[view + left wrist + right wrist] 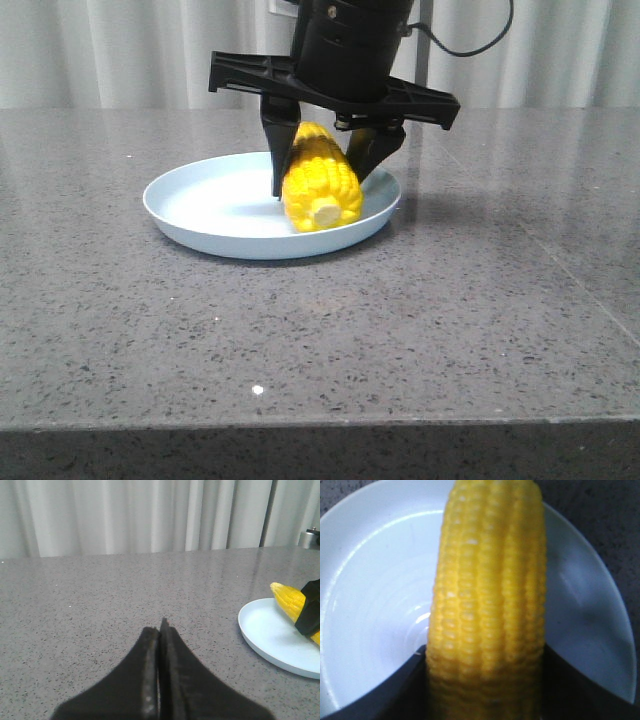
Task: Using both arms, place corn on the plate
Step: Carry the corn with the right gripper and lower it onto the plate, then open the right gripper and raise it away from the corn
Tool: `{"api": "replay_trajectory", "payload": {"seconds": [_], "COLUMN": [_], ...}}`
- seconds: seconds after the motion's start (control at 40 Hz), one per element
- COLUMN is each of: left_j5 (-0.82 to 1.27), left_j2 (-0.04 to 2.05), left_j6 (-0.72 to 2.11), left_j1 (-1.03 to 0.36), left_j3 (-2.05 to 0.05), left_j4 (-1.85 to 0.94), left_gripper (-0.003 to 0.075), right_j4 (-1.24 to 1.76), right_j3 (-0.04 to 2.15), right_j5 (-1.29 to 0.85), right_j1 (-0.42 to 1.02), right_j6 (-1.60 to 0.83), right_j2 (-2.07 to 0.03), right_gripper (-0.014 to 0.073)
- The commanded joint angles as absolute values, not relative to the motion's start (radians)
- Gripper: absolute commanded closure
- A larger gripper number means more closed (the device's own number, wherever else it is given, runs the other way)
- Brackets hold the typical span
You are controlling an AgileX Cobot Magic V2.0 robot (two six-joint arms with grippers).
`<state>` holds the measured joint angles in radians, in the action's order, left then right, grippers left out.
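Note:
The yellow corn (320,185) lies in the right half of the pale blue plate (200,200), its pale cut end toward me. My right gripper (320,165) comes down from above, its fingers (279,150) opening on both sides of the cob. In the right wrist view the corn (490,580) fills the gap between the dark fingers (400,690) over the plate (370,605). My left gripper (160,630) is shut and empty over bare table; its view shows the plate (270,630) and the corn's tip (287,595) off to one side. The left gripper is out of the front view.
The grey speckled stone table (450,320) stretches all round the plate. White curtains (100,50) hang behind the table. Part of my right gripper shows above the plate in the left wrist view.

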<state>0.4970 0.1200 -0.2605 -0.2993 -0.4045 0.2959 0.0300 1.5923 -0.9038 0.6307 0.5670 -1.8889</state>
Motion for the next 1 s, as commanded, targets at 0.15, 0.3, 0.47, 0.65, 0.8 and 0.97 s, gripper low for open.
{"api": "replay_trajectory", "payload": {"seconds": [0.15, 0.3, 0.47, 0.65, 0.8, 0.97], "left_j5": [0.413, 0.413, 0.413, 0.413, 0.413, 0.413], "left_j2": [0.130, 0.130, 0.130, 0.130, 0.130, 0.130], "left_j6": [-0.270, -0.270, -0.270, -0.270, -0.270, -0.270], "left_j1": [-0.298, -0.298, -0.298, -0.298, -0.298, -0.298], "left_j3": [-0.431, -0.431, -0.431, -0.431, -0.431, -0.431], "left_j4": [0.303, 0.303, 0.303, 0.303, 0.303, 0.303], "left_gripper": [0.0741, 0.0741, 0.0741, 0.0741, 0.0741, 0.0741], "right_j4": [0.011, 0.010, 0.010, 0.010, 0.010, 0.010], "right_j3": [1.624, 1.624, 1.624, 1.623, 1.622, 1.604], "right_j5": [-0.857, -0.849, -0.892, -1.001, -1.078, -1.108], "right_j1": [0.627, 0.585, 0.480, 0.372, 0.270, 0.150], "right_j6": [0.569, 0.554, 0.460, 0.386, 0.342, 0.252], "right_j2": [-1.781, -1.714, -1.643, -1.594, -1.568, -1.514], "right_gripper": [-0.0051, -0.0050, -0.0005, 0.0340, 0.0595, 0.0655]}}
